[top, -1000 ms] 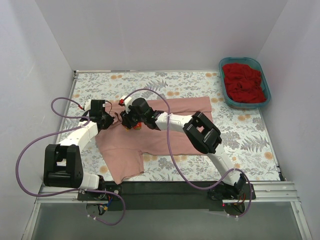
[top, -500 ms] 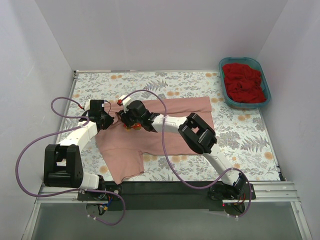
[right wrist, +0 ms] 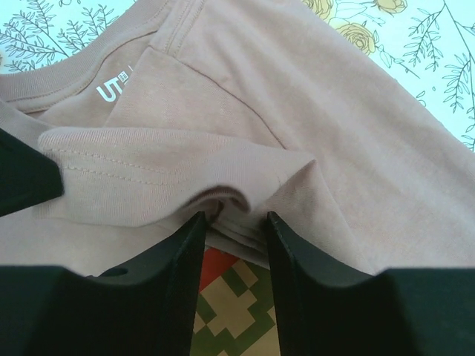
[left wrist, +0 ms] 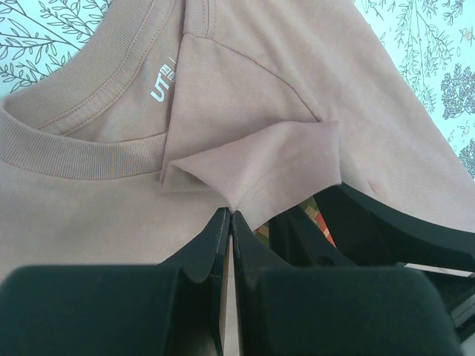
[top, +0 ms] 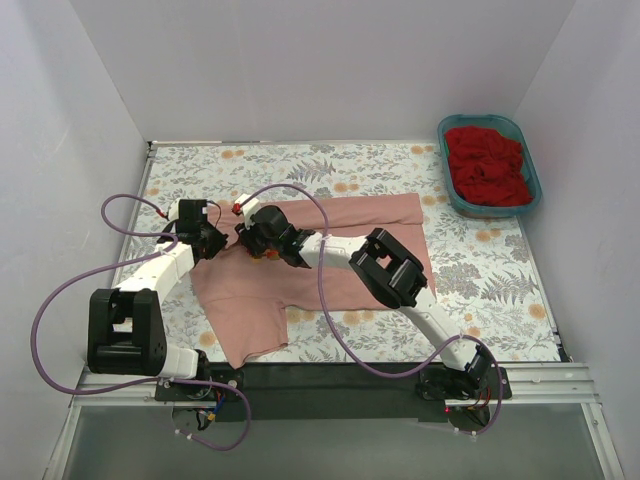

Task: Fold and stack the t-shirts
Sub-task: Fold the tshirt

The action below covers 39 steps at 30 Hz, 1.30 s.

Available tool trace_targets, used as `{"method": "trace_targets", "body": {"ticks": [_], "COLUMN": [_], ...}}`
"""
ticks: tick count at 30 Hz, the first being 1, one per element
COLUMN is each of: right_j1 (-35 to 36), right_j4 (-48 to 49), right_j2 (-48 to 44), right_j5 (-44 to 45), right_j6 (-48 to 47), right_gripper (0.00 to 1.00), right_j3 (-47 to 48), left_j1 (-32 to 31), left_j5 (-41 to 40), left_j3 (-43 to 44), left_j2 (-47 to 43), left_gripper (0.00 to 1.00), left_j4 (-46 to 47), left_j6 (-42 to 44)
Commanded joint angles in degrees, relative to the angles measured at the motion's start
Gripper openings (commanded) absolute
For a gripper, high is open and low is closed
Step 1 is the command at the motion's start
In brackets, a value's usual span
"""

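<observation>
The salmon-pink t-shirt (top: 340, 265) lies spread on the floral cloth, collar to the left. Its collar with a white label (left wrist: 159, 83) shows in both wrist views. My left gripper (top: 214, 240) (left wrist: 231, 215) is shut on the hem corner of a folded-over sleeve (left wrist: 282, 159). My right gripper (top: 252, 238) (right wrist: 234, 219) sits just to its right, its jaws a little apart with a bunched fold of the same sleeve (right wrist: 223, 194) lying between them, not yet pinched. A red and green print (right wrist: 230, 297) shows under the lifted cloth. The bright red t-shirt (top: 487, 165) lies crumpled in the tub.
The teal oval tub (top: 539, 190) stands at the far right corner. The grey-and-orange floral cloth (top: 300, 165) covers the table. White walls close in the left, back and right. Purple cables (top: 60, 290) loop beside the left arm.
My right gripper has moved left along the shirt toward the collar, ending close beside my left gripper. The left gripper has barely moved.
</observation>
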Motion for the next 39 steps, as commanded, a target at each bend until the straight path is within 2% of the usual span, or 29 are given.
{"method": "trace_targets", "body": {"ticks": [1,3,6,9,10,13,18,26,39], "right_j1": [0.44,0.44,0.44,0.44,0.44,0.44,0.44,0.44,0.44], "right_j4": [2.41,2.41,2.50,2.42,2.41,2.50,2.50,1.10,-6.90], "right_j2": [0.62,0.88,1.06,0.88,0.71,-0.69,-6.05,-16.94,-21.44], "right_j5": [1.26,2.05,3.19,3.20,3.20,2.93,2.32,1.26,-6.20], "right_j6": [-0.83,-0.66,-0.48,-0.74,-0.83,-1.18,-1.98,-9.44,-15.95], "right_gripper": [0.44,0.41,0.31,0.18,0.10,0.01,0.01,0.01,0.01], "right_j3": [3.05,3.40,3.49,3.40,2.97,1.91,-3.44,-13.81,-18.66], "left_j1": [0.46,0.46,0.46,0.54,0.54,0.72,0.81,0.81,0.81], "left_j5": [0.32,0.15,0.32,0.24,0.15,-0.03,-0.20,1.63,5.25], "left_j3": [1.13,1.04,0.86,0.87,0.87,0.78,1.04,0.96,-0.63], "left_j2": [-2.07,-2.25,-2.33,-2.33,-2.33,-2.60,-3.56,-6.99,-13.67], "left_gripper": [0.00,0.00,0.00,0.00,0.00,0.00,0.00,0.00,0.00], "left_j4": [0.36,0.27,0.27,0.36,0.44,0.36,-0.96,-7.63,-17.04], "left_j6": [0.57,0.66,0.58,0.57,0.57,0.57,0.05,-1.09,-2.59]}}
